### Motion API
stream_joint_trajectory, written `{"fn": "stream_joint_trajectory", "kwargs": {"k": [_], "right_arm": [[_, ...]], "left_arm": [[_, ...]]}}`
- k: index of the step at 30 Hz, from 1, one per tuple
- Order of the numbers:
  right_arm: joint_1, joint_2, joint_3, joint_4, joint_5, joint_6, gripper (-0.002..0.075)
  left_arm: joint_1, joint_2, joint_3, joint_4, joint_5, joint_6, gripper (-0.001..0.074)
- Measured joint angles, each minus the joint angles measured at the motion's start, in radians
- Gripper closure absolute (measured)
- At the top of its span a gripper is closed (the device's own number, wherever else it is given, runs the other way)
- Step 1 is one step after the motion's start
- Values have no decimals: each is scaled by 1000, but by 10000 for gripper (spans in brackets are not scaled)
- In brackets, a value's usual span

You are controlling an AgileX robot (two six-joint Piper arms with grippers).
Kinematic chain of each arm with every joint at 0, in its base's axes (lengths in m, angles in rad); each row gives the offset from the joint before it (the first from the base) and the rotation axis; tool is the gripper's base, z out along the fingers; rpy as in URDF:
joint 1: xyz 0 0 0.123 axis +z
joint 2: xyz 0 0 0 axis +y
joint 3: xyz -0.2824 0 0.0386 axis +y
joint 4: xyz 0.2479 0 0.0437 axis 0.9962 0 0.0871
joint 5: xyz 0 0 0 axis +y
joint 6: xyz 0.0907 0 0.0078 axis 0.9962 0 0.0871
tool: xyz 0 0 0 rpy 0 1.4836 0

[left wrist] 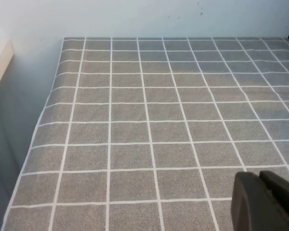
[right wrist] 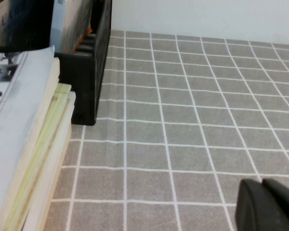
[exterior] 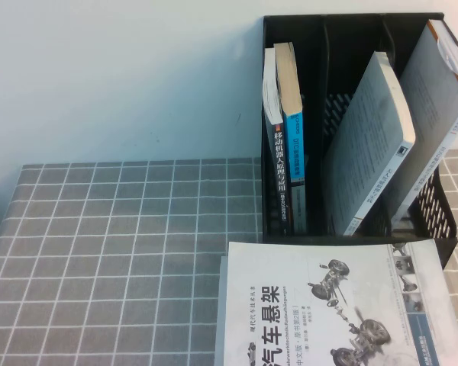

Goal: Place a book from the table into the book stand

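Book [exterior: 328,305] lies flat on the checked grey surface [exterior: 122,252], atop a small stack, its far edge just before the black book stand [exterior: 290,30].
Other books already lean in the stand's slots. Only the right wrist view shows the stack's edges [right wrist: 43,144]. Left gripper [left wrist: 269,202] hangs closed over bare cloth; right gripper [right wrist: 269,206] also looks closed, holding nothing.
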Motion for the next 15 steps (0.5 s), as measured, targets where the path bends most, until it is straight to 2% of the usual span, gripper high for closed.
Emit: {"fn": "stream_joint_trajectory", "kwargs": {"k": [15], "right_arm": [[0, 0, 0, 0, -6, 0, 729]], "left_arm": [[0, 0, 2, 0, -38, 0, 738]]}}
